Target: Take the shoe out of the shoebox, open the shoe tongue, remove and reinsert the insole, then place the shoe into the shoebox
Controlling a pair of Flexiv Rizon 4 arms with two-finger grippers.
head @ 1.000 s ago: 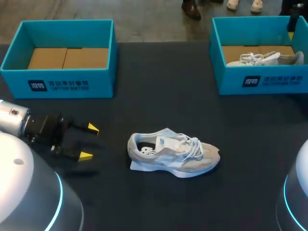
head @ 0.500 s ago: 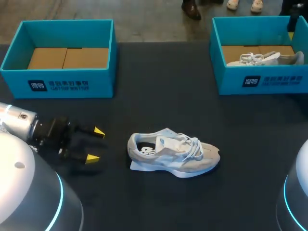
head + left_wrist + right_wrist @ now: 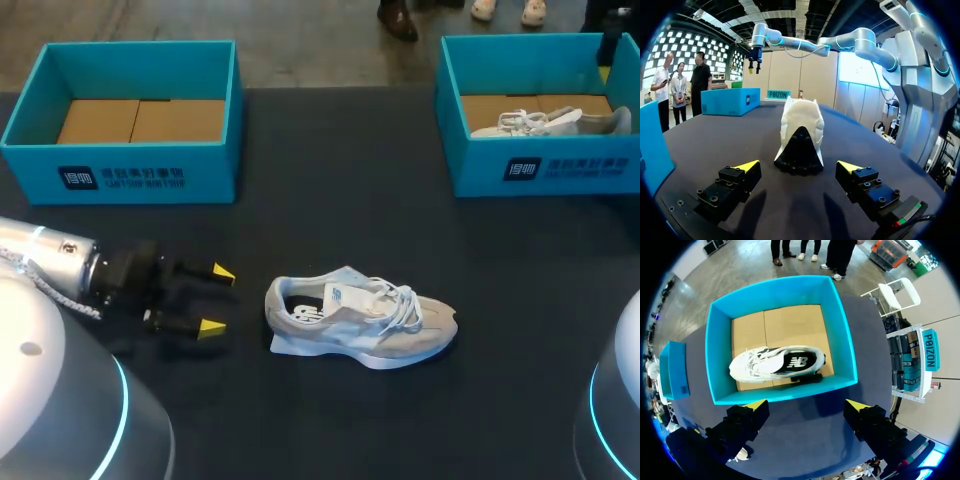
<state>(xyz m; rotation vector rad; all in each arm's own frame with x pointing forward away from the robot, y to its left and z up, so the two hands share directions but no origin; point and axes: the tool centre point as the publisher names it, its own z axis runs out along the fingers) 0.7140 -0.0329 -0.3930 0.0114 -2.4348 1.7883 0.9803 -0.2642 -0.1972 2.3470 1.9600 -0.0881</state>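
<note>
My left gripper sits wide behind the heel of the grey shoe; my right gripper hangs wide over the white-lettered box with a second shoe

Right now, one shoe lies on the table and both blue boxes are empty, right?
Not quite. One shoe does lie on the table, but only the left box is empty; the right box holds a second shoe, as the right wrist view shows.

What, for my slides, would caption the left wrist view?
Open left gripper facing the heel of a white shoe on the dark table.
</note>
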